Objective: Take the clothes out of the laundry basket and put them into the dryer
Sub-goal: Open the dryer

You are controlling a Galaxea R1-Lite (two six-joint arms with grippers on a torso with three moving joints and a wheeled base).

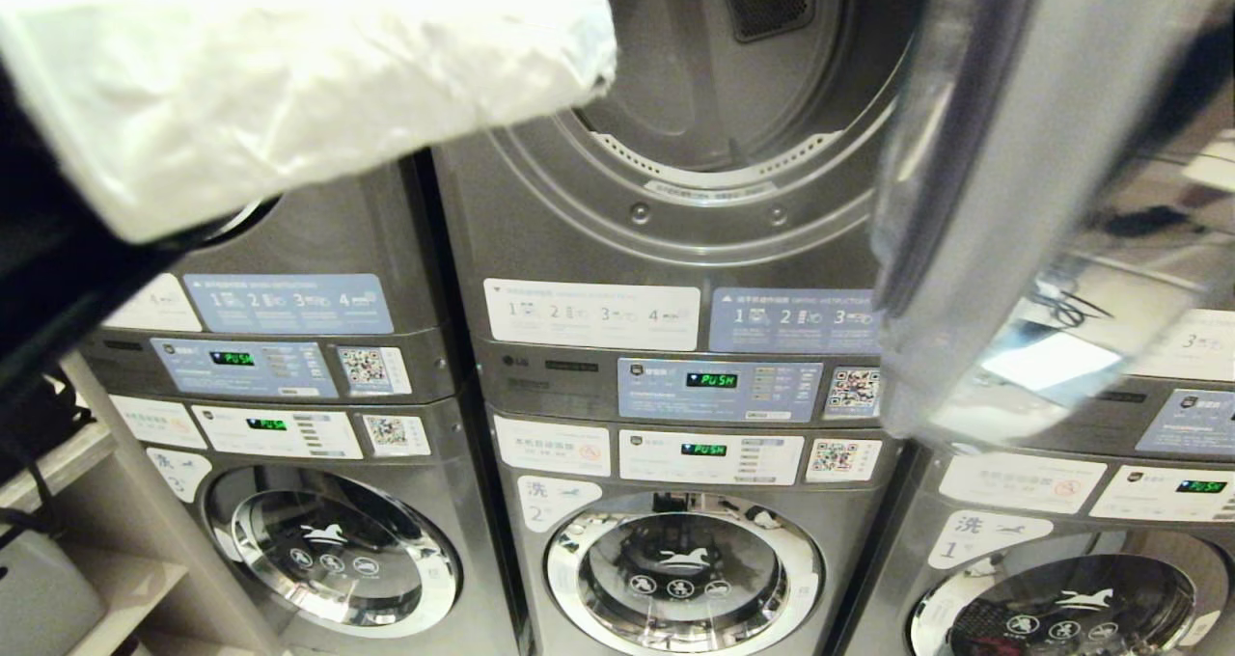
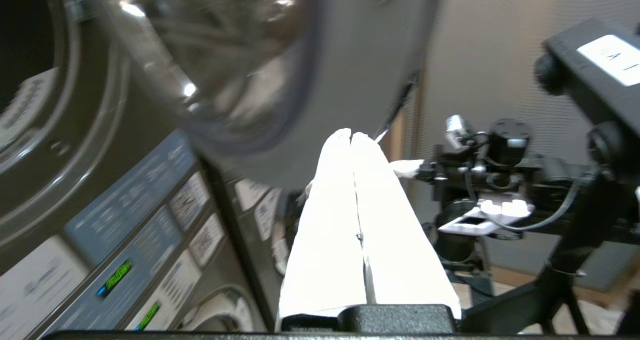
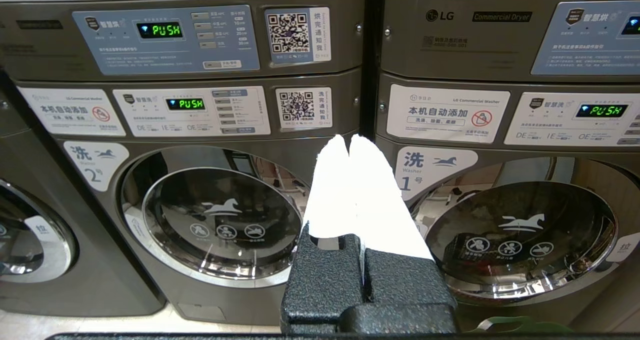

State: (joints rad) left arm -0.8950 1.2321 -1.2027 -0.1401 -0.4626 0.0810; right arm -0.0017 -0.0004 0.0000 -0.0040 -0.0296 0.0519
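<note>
White-wrapped left pincer (image 1: 589,58) is hovering, clenched and empty
Dryer drum (image 1: 714,68) is gaping just beyond my fingertips, its door (image 1: 1013,203) swung open alongside

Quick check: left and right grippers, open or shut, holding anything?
Left gripper: shut, holding nothing, raised by the open dryer door.
Right gripper: shut, holding nothing, facing the washers.

Standing open, dryer drum mouth (image 1: 714,68); swung-out dryer door (image 1: 1042,193) crowding right; left gripper (image 1: 603,53) hanging at left rim.
</note>
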